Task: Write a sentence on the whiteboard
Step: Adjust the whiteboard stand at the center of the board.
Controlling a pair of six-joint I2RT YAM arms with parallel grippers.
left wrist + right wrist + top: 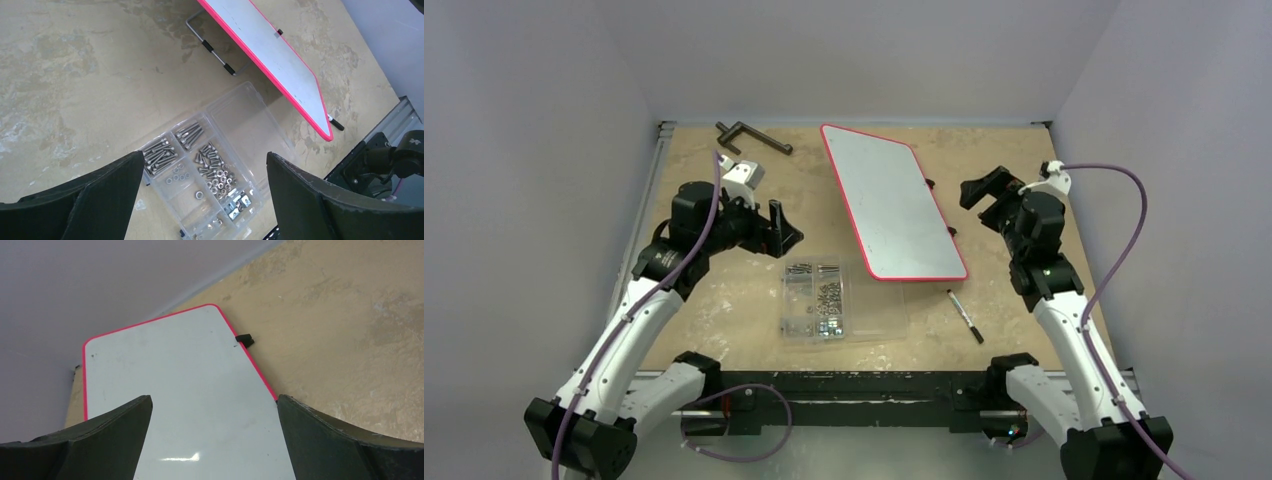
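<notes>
The whiteboard (pixel 890 200), white with a red rim, lies tilted in the middle of the table; its face is blank and no sentence shows on it. It also shows in the left wrist view (pixel 270 55) and the right wrist view (pixel 185 390). A black marker (pixel 965 316) lies on the table below the board's near right corner. My left gripper (pixel 784 228) is open and empty, held above the table left of the board. My right gripper (pixel 984 192) is open and empty, held right of the board, its fingers over the board's face in its own view (pixel 214 405).
A clear plastic box of screws and nuts (pixel 822 300) sits in front of the board, under my left gripper in its view (pixel 205 170). A dark metal forked tool (pixel 749 135) lies at the back left. Grey walls close in the table at the back and sides.
</notes>
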